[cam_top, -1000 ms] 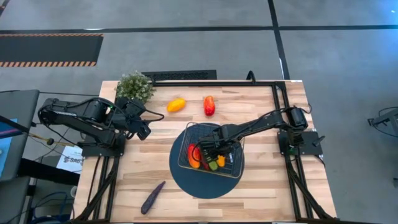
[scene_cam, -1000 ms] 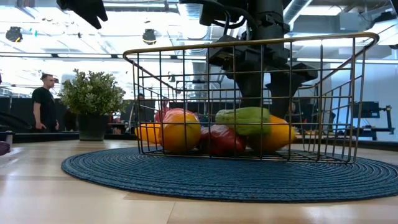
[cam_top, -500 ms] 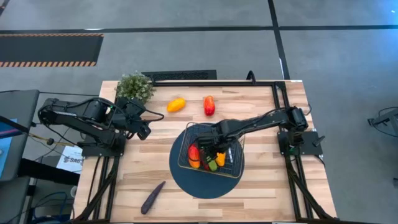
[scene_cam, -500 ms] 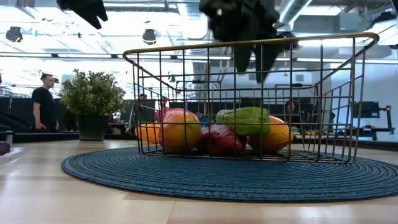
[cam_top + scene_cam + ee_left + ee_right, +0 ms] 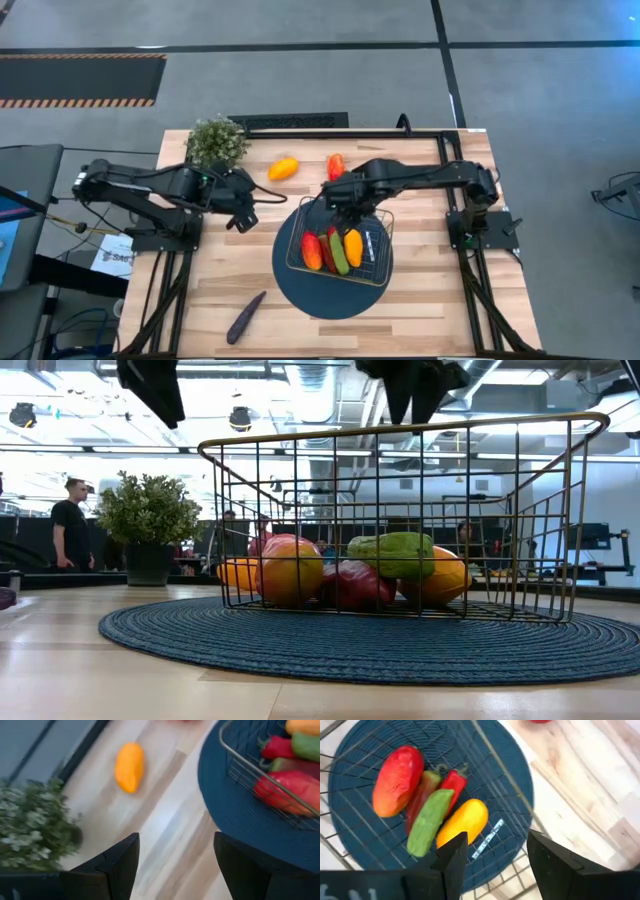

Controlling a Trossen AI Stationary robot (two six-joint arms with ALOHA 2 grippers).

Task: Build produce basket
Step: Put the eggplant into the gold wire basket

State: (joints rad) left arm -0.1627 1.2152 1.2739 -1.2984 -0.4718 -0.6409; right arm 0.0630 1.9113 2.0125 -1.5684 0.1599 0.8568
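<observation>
The wire basket (image 5: 381,226) stands on a round dark-blue disc (image 5: 300,288). In it lie a red-orange pepper (image 5: 396,779), a thin red one (image 5: 451,785), a green one (image 5: 429,820) and a yellow-orange one (image 5: 464,821). On the bare wood lie an orange pepper (image 5: 284,168), a red pepper (image 5: 335,162) and a dark purple vegetable (image 5: 245,317). My right gripper (image 5: 497,837) is open, above the basket's far rim and close to the red pepper. My left gripper (image 5: 176,840) is open and empty, above the table left of the disc.
A bushy potted plant (image 5: 217,140) stands at the table's far-left corner, just behind the left arm. Bare wood shows along the near edge around the purple vegetable and to the right of the disc. In the low view a person (image 5: 72,520) stands in the room beyond the table.
My right gripper has risen out of the basket and moved toward the far edge, up to the red pepper; the produce has stayed in the basket. My left gripper has barely moved.
</observation>
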